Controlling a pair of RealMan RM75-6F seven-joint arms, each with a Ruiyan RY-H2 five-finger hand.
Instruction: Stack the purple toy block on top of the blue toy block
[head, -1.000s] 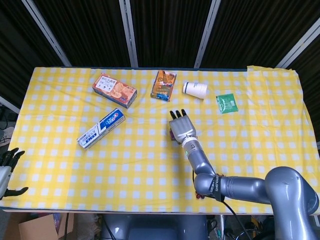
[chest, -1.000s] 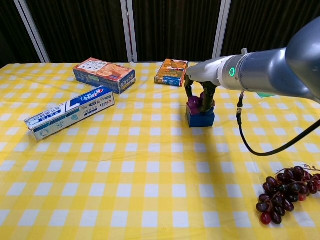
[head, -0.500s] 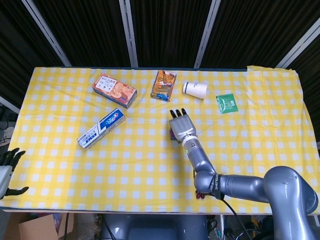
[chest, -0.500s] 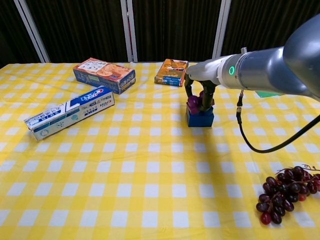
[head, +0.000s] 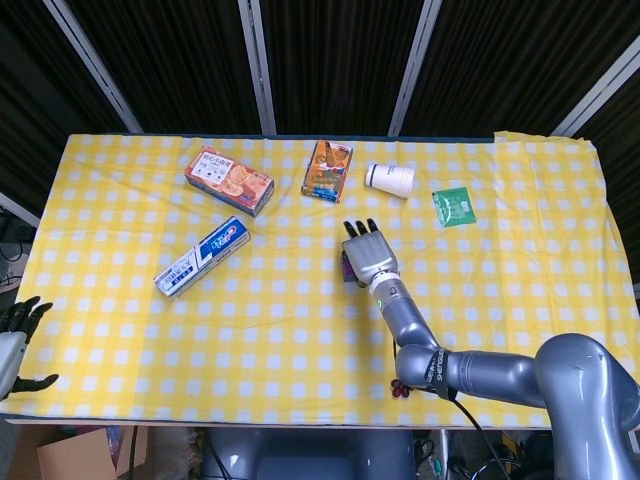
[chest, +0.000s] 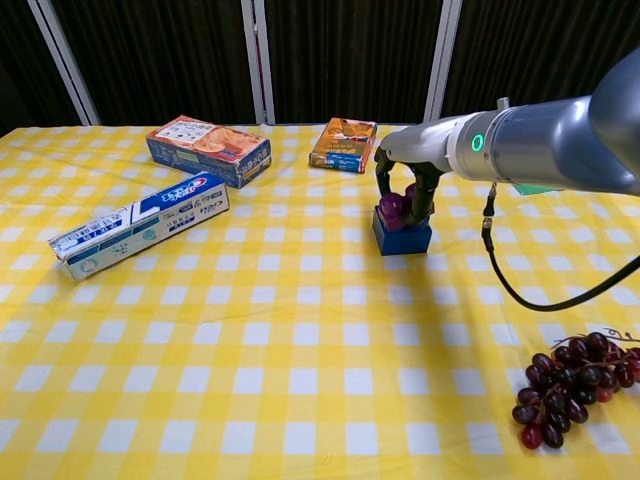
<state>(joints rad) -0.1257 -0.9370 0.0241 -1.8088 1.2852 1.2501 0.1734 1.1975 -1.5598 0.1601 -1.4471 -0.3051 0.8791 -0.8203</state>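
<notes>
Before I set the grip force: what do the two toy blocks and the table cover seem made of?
Purple toy block, gripped by the right hand: likely moulded plastic, smooth.
Blue toy block: likely hard plastic, crisp edges, even colour.
Table cover: yellow-checked sheet with soft creases; woven cloth or vinyl, I cannot tell.

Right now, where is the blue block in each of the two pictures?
Head view: the blue toy block is near the middle, hidden under the right hand; only a sliver of the purple toy block shows at the hand's left edge.
Chest view: the blue toy block is right of centre, with the purple toy block on it and the right hand around that.
Shared landmark: the orange snack box just beyond it.
</notes>
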